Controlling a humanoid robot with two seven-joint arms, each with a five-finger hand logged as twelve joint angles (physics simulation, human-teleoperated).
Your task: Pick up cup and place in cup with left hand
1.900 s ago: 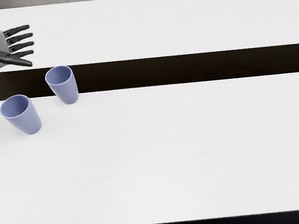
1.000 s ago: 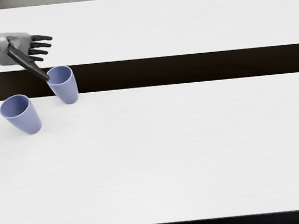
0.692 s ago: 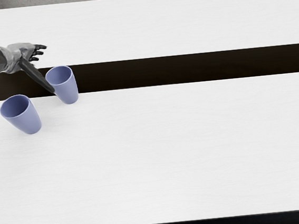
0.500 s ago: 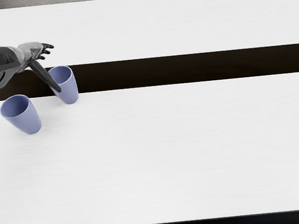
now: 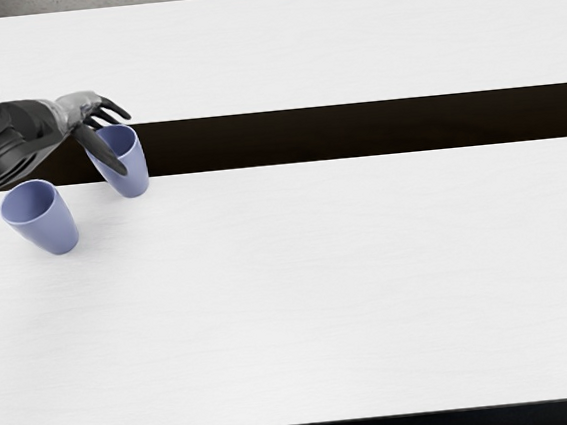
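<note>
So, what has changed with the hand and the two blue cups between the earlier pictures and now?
The grey-black left hand moved rightward and down the picture, its thumb now overlapping the right tapered blue cup. I see nothing grasped or released. Both cups stayed put.

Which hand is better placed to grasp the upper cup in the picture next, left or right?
Left, I'd judge: the left hand, fingers open, is at the upper cup, its thumb crossing it in view; the right hand is out of view.

Left hand (image 5: pixel 79 109), fingers (image 5: pixel 115 109) loosely spread (thumb well apart)
</note>
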